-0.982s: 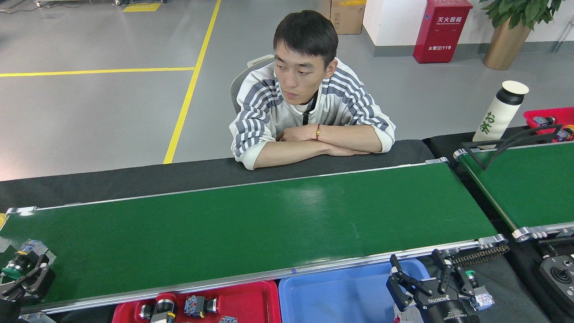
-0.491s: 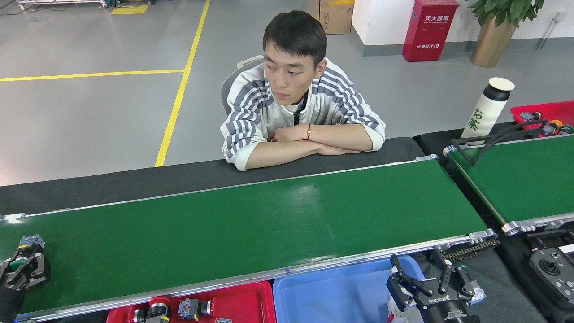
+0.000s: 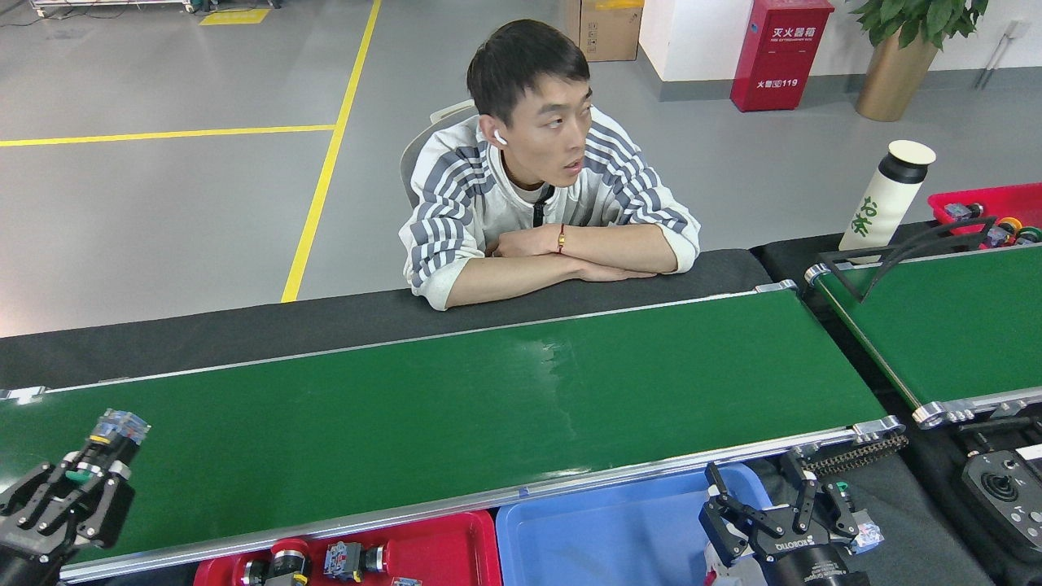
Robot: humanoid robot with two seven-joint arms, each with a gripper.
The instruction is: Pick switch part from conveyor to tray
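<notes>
**Inspector A:** Surroundings first. What lies around the conveyor point(image 3: 456, 415)?

**Inspector B:** A person point(image 3: 541, 203) sits at its far side, forearms folded on the black table point(image 3: 244, 330), clear of the belt. A second green belt point(image 3: 952, 325) with a black wire guide point(image 3: 904, 260) stands at the right, with a white bottle point(image 3: 883, 195) and a red bin point(image 3: 989, 207) of parts behind it. On the near side, below the rail, sit a red tray point(image 3: 440, 545) and, touching its right side, a blue tray point(image 3: 602, 537).

**Inspector A:** Contents of the red tray?

**Inspector B:** Several switch components lie along its near edge, partly cut off by the frame. The blue tray shows nothing inside where visible.

**Inspector A:** Any obstruction on the belt?

**Inspector B:** Belt surface bare and glossy; only the left gripper point(image 3: 77, 488) stands over its left end.

**Inspector A:** The switch part point(image 3: 110, 443)?

**Inspector B:** Held in the left gripper, jaws closed around its body. Black barrel, green collar, translucent blue-grey block at the top end, tilted up and to the right above the conveyor's near-left corner.

**Inspector A:** Right gripper point(image 3: 769, 509)?

**Inspector B:** Jaws spread apart, nothing between them, at the blue tray's right edge. A small part with a green cap point(image 3: 851, 509) sits just beside it.
</notes>
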